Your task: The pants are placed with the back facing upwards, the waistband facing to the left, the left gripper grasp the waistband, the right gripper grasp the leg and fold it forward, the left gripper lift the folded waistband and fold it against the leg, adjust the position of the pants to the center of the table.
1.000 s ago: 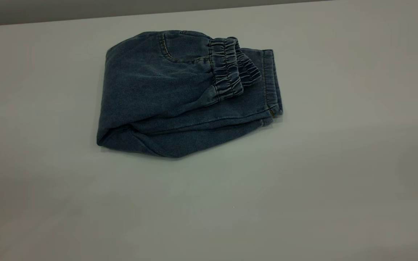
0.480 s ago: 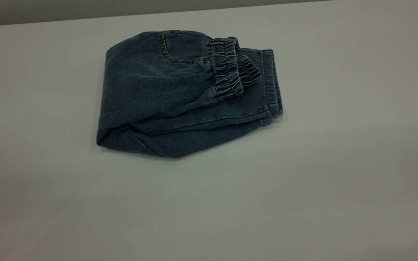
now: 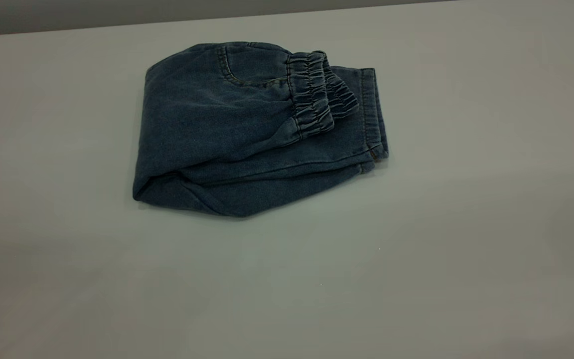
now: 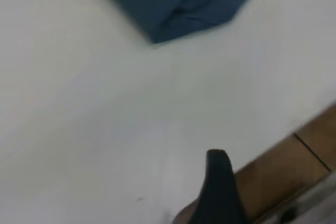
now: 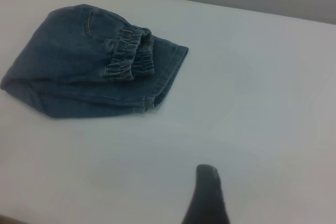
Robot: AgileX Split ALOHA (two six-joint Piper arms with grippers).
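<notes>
One pair of pants (image 3: 247, 134), folded, long axis across the worktop (image 3: 416, 249); well apart from both claws, neither visibly nearer. Claw spread: cannot tell.

A plain test bench, as in a robotics lab: a bare white table (image 3: 466, 224) fills the view, a grey wall (image 3: 68, 15) behind it, brown wooden flooring (image 4: 286, 174) beside its edge.

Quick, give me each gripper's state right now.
Left gripper: clear of the pants, holding nothing; open or closed cannot be told.
Right gripper: the same.
</notes>
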